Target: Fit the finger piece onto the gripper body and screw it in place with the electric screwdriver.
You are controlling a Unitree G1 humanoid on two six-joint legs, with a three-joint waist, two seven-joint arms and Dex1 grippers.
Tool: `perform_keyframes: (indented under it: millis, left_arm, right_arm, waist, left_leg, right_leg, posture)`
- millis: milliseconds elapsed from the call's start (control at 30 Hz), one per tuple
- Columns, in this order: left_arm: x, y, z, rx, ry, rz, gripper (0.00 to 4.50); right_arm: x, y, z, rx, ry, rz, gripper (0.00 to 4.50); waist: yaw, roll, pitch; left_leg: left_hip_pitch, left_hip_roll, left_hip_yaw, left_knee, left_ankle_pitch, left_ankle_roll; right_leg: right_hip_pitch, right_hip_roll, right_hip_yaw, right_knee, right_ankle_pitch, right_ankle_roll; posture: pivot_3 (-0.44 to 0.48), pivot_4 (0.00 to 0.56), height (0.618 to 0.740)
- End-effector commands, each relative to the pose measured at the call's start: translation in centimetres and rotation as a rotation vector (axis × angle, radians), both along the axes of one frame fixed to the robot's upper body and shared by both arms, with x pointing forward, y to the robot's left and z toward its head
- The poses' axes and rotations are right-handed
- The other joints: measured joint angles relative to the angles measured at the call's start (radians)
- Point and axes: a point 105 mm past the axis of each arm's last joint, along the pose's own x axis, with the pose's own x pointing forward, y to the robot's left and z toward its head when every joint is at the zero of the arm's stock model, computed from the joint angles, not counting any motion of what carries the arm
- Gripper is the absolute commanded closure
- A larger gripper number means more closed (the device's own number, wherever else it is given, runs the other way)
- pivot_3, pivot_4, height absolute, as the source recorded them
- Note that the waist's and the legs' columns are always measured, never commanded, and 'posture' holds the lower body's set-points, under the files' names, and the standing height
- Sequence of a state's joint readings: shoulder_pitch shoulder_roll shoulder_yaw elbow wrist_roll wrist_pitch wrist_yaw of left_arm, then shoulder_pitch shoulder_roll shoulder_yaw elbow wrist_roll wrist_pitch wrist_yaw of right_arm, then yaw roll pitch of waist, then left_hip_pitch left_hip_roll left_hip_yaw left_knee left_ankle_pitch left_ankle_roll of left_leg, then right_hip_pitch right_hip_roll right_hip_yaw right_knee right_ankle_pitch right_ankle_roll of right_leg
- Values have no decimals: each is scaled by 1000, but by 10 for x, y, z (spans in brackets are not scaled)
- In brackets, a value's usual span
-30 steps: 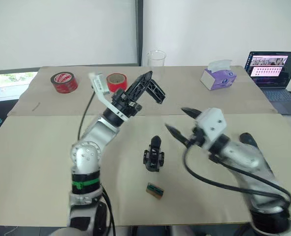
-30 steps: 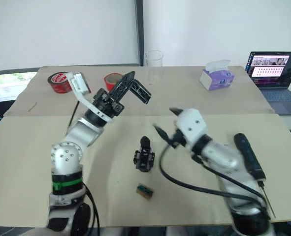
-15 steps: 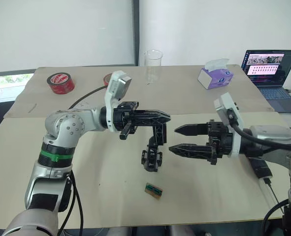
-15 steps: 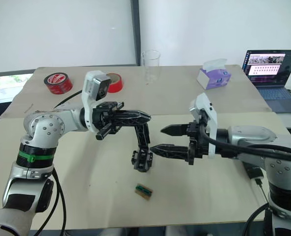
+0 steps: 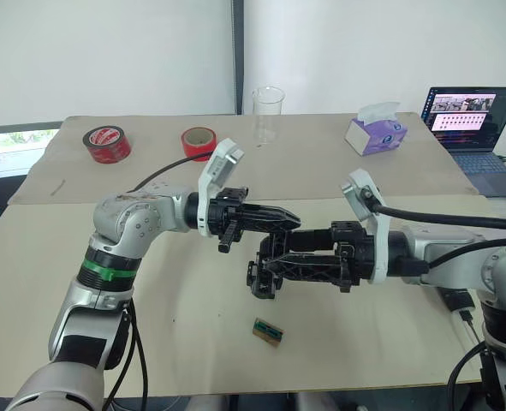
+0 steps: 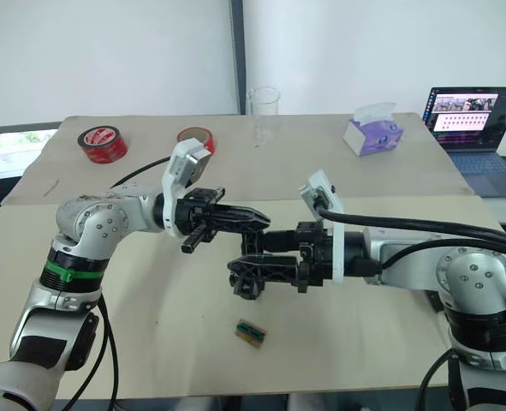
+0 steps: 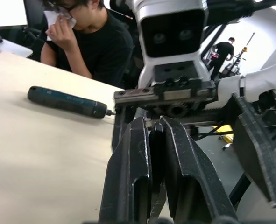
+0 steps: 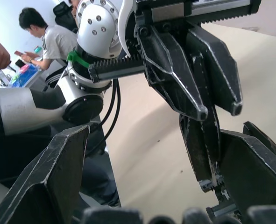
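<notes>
Seating the finger piece (image 8: pixel 203 149) squarely is the step in hand, and it calls for a slow, straight descent.

Nearest the front edge of the table (image 5: pixel 81 342) lies a small green-and-tan block (image 5: pixel 268 331), apart from the work and best left alone. Just behind it, mid-table, the gripper body (image 5: pixel 259 282) stands on its base. The right gripper (image 5: pixel 270 259) reaches in from the right side with its fingers spread wide, one on each side of the finger piece; whether they touch it I cannot tell. Before any pushing, I judge they should close enough to steady the piece.

Above, the left gripper (image 5: pixel 294 221) is pinched narrow on the finger piece, which hangs down from the fingertips toward the body. Whether its lower end has entered the frame is hidden. The piece should be kept in line with its seat and lowered without twisting, since a tilt would probably jam it or tip the body.

Toward the right edge, partly behind the right arm, the electric screwdriver (image 7: pixel 67 101) lies flat, not yet needed.

Along the far edge sit two red tape rolls (image 5: pixel 109 142), a clear beaker (image 5: pixel 269 110), a tissue box (image 5: pixel 377 130) and a laptop (image 5: pixel 475 128).
</notes>
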State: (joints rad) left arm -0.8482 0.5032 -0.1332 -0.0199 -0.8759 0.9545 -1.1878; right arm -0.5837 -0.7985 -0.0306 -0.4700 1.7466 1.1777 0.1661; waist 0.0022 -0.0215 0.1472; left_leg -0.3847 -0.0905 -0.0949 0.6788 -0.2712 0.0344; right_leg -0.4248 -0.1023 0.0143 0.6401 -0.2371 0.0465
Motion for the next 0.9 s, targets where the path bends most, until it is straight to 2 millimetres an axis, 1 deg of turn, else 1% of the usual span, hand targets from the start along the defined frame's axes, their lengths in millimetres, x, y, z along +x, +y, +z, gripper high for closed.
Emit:
perform_keyframes:
  millis: [33, 167, 400, 533, 600, 800, 867, 900]
  left_arm:
    - [-1, 3, 9, -1, -54, 3, 4500]
    - [-3, 1, 8, -2, -51, -5, 4500]
    - [-5, -1, 9, -16, -43, -11, 4500]
    - [-5, -1, 6, -6, -43, -14, 4500]
    - [-4, 0, 7, -8, -53, -10, 4500]
    - [-5, 3, 3, 12, -103, -18, 4500]
    - [-6, 3, 4, -2, -144, -21, 4500]
    - [-2, 3, 6, -10, -169, 17, 4500]
  right_arm:
    - [-7, 5, 13, 50, -50, 18, 9]
    - [-7, 7, 11, 45, -59, 20, 9]
    - [-7, 16, 6, 44, -59, 32, 9]
    - [-5, 17, 3, 42, -62, 24, 1142]
    - [-5, 15, 2, 33, -62, 24, 1902]
    - [-5, 10, -1, 7, -65, 20, 3952]
    - [-2, 7, 0, 4, -68, 2, 4039]
    - [-1, 5, 1, 7, -72, -9, 4039]
  waist:
    - [0, 0, 0]
    - [0, 0, 0]
    - [0, 0, 0]
    - [0, 0, 0]
    - [0, 0, 0]
    - [0, 0, 0]
    - [0, 0, 0]
    - [0, 0, 0]
  left_leg:
    - [0, 0, 0, 0, 0, 0]
    - [0, 0, 0, 0, 0, 0]
    - [0, 0, 0, 0, 0, 0]
    - [0, 0, 0, 0, 0, 0]
    - [0, 0, 0, 0, 0, 0]
    - [0, 0, 0, 0, 0, 0]
    - [0, 0, 0, 0, 0, 0]
    - [0, 0, 0, 0, 0, 0]
  right_leg:
    - [0, 0, 0, 0, 0, 0]
    - [0, 1, 0, 0, 0, 0]
    - [0, 1, 0, 0, 0, 0]
    - [0, 1, 0, 0, 0, 0]
    - [0, 1, 0, 0, 0, 0]
    - [0, 1, 0, 0, 0, 0]
    - [0, 1, 0, 0, 0, 0]
    - [0, 1, 0, 0, 0, 0]
  posture:
    - [0, 150, 740]
    - [0, 150, 740]
    - [0, 150, 740]
    - [0, 150, 740]
    - [0, 150, 740]
    - [0, 150, 740]
    - [0, 150, 740]
    - [0, 150, 740]
